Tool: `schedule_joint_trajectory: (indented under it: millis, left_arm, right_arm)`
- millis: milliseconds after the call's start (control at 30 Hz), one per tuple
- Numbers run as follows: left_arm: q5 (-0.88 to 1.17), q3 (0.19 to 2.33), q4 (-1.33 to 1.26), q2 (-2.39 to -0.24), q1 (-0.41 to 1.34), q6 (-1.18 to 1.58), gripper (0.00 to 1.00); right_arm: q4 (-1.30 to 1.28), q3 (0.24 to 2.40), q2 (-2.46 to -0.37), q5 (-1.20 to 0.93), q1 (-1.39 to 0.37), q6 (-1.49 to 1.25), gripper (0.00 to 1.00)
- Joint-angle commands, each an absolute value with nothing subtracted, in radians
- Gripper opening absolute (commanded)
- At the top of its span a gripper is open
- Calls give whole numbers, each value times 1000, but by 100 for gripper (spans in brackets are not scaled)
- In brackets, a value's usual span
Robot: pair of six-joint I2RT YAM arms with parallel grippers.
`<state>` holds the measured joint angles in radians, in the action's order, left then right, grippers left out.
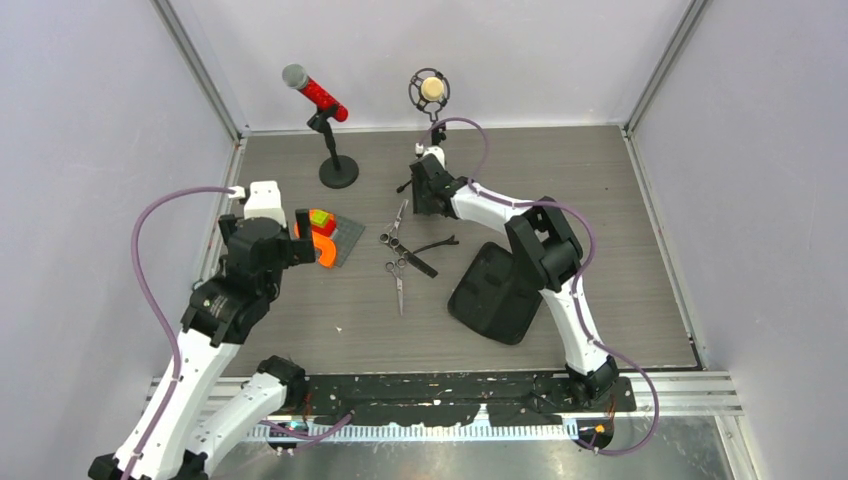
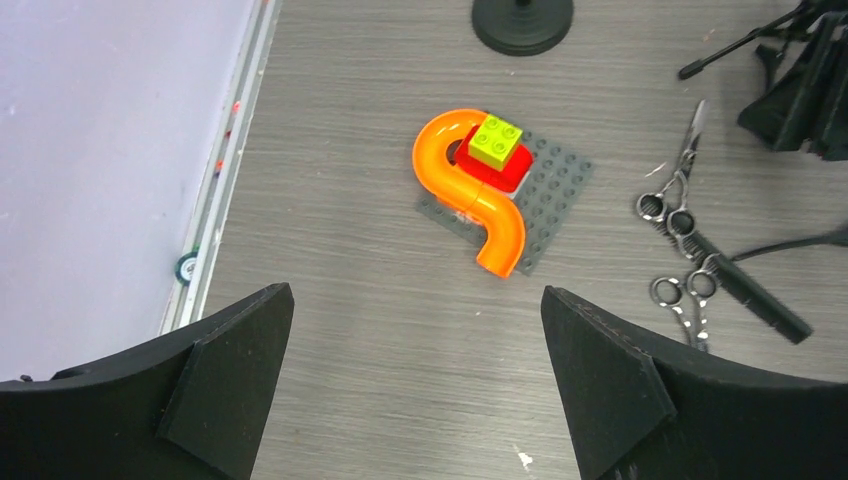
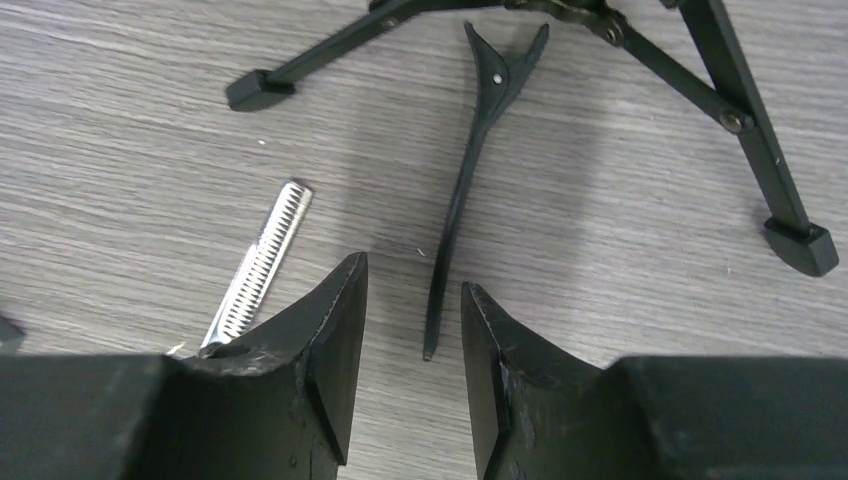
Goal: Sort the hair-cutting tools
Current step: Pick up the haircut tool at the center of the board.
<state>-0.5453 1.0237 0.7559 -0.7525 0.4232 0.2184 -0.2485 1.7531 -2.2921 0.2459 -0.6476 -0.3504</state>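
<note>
My left fingers (image 2: 225, 365) stand wide apart above the tabletop (image 2: 350, 300), holding nothing. My right fingers (image 3: 325, 345) are partly open, and the thin end of a black hair clip (image 3: 463, 195) lies between their tips, not gripped. Scissors (image 2: 683, 180) and a comb (image 2: 750, 290) lie at the right of the left wrist view.

Scissors (image 1: 398, 222) and comb (image 1: 419, 264) lie left of the case (image 1: 495, 297)

Scissors (image 2: 680, 190), comb (image 2: 755, 297), clip (image 3: 465, 190) (all flat) together
</note>
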Motion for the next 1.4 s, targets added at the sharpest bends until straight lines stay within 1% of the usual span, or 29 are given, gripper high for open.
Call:
schedule_joint_trajectory:
  millis: [0, 67, 133, 200, 300, 367, 400, 467, 567, 700, 867, 1100, 1200, 1367]
  left_arm:
    - [-599, 952, 658, -700, 422, 172, 99]
    - [-607, 919, 644, -677, 422, 172, 99]
    - [-617, 884, 631, -659, 422, 170, 99]
    - [-628, 858, 623, -642, 422, 170, 99]
    - [-648, 823, 605, -625, 422, 169, 99]
    - [-649, 799, 581, -617, 422, 168, 99]
    - [-645, 790, 571, -615, 422, 169, 99]
    - [-640, 781, 561, -614, 422, 164, 99]
    - [-629, 781, 556, -608, 422, 166, 99]
    - [-589, 769, 541, -588, 422, 165, 99]
    - [-480, 750, 512, -568, 422, 160, 99]
    - [-340, 753, 504, -576, 422, 167, 99]
    - [-270, 752, 493, -576, 422, 171, 99]
    - [-99, 753, 485, -585, 422, 199, 99]
  right_arm:
    - [-349, 1815, -2308, 304, -646, -375, 38]
    - [-371, 1816, -2314, 317, -645, -373, 38]
    - [-387, 1818, -2329, 317, -646, -371, 35]
    - [-403, 1825, -2342, 314, -646, -370, 26]
    - [-424, 1829, -2343, 324, -651, -361, 21]
    - [-427, 1816, -2330, 321, -654, -357, 15]
    - [-423, 1793, -2310, 319, -655, -351, 9]
    - [-403, 1737, -2260, 317, -664, -337, 6]
    - [-382, 1651, -2170, 294, -686, -324, 5]
    - [-373, 1506, -1990, 253, -713, -334, 5]
    - [-373, 1328, -1790, 230, -749, -361, 5]
    - [-359, 1042, -1437, 196, -782, -396, 5]
    - [-333, 936, -1301, 151, -836, -383, 5]
    - [-244, 752, -1156, 143, -928, -373, 5]
